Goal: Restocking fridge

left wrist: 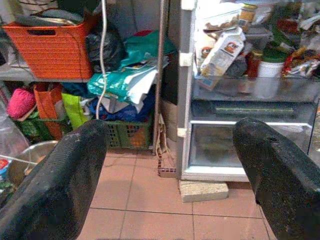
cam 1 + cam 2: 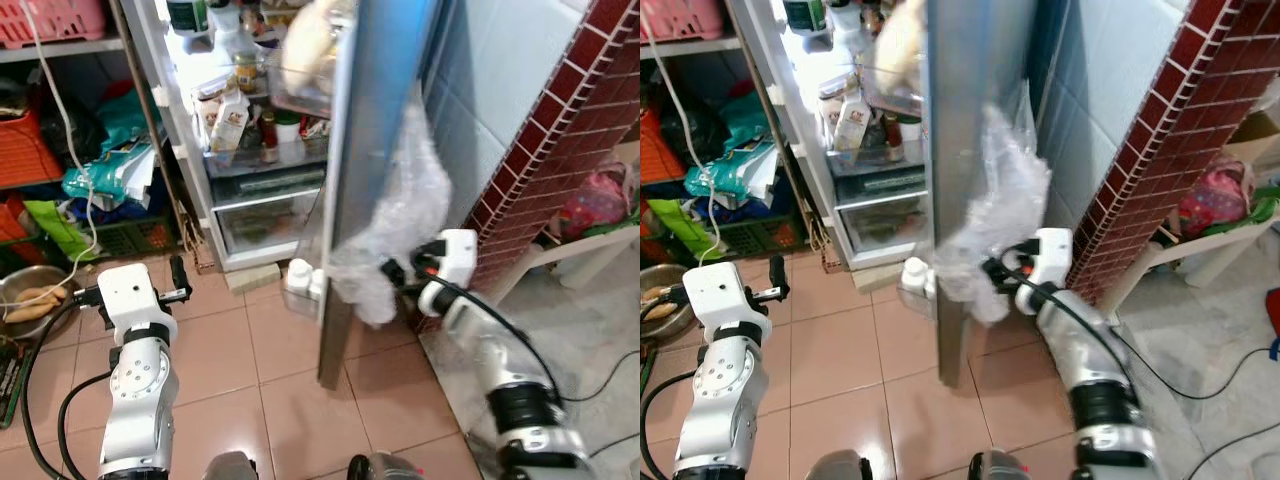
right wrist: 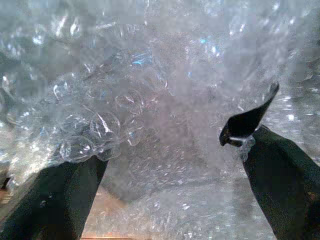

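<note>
Right gripper (image 2: 992, 272) is pushed into one sheet of bubble wrap (image 2: 400, 215) hanging off the outer side of the open fridge door (image 2: 365, 150). Its fingers (image 3: 265, 170) are spread apart with wrap bunched between and around them; can't tell if anything is actually pinched.

Left gripper (image 2: 180, 280) hovers low over the tiled floor (image 2: 270, 340), wide open, empty, well apart from the fridge (image 2: 250, 130) it faces.

Fridge interior: one tilted carton (image 1: 222, 52), several jars and bottles, two clear drawers below. Two white bottles sit in the low door bin.

Left of the fridge: one orange basket (image 1: 52, 47) on a shelf, one metal bowl (image 2: 30, 295) on the floor.
</note>
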Tool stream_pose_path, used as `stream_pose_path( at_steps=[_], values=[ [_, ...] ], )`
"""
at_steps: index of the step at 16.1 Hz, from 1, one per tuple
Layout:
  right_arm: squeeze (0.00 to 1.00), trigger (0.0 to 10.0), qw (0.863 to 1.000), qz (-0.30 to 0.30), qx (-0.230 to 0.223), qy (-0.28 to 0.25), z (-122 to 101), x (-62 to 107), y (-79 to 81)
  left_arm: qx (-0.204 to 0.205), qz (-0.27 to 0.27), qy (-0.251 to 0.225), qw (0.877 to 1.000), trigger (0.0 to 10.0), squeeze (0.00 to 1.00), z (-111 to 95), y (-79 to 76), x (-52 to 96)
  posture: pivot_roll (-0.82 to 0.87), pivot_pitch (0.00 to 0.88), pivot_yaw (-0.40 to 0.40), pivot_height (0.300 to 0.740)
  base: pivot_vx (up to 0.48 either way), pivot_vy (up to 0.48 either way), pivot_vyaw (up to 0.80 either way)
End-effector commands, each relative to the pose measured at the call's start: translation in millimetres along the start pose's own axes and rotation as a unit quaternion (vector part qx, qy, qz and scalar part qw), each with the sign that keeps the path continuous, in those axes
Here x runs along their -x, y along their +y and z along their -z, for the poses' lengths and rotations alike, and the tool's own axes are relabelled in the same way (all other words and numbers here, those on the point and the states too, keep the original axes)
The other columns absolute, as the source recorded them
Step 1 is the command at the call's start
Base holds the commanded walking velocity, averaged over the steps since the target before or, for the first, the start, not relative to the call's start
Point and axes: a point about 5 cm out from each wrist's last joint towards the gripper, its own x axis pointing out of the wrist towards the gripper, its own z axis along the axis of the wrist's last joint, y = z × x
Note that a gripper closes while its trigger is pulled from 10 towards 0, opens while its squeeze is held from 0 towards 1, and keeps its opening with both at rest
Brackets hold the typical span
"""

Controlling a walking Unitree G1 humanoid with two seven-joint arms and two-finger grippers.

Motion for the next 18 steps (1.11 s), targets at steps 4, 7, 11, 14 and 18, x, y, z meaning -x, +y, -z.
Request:
stream_pose_path(
  at_steps=[4,7,11,14,18],
  values=[
    [0.00,10.0,1.000,-0.025,0.019,0.004,5.2,6.9,14.6,0.015,-0.018,0.003,1.000,10.0,0.00,-0.8,3.0,2.1,0.10,0.029,-0.026,0.740,0.000,0.000,0.00],
    [0.00,10.0,0.994,-0.043,0.085,0.045,19.4,26.7,12.4,0.010,-0.004,0.004,1.000,10.0,0.00,0.2,-0.8,3.3,0.09,0.031,-0.029,0.740,0.000,0.000,0.00],
    [0.00,10.0,0.970,-0.144,0.142,0.137,33.5,63.9,3.3,0.012,0.006,0.007,1.000,10.0,0.00,1.1,-3.0,4.2,0.08,0.040,-0.020,0.740,0.000,0.000,0.00],
    [0.00,10.0,0.972,0.028,0.227,0.050,0.3,56.4,-34.1,0.003,0.028,0.003,1.000,10.0,0.00,0.3,-9.8,3.6,0.07,0.042,-0.019,0.740,0.000,0.000,0.00],
    [0.00,10.0,0.968,0.150,0.196,-0.046,-19.7,42.2,-33.2,-0.010,0.069,-0.008,0.998,10.0,0.00,-2.4,-21.6,7.0,0.08,0.039,-0.021,0.740,0.000,0.000,0.00]
  ],
)
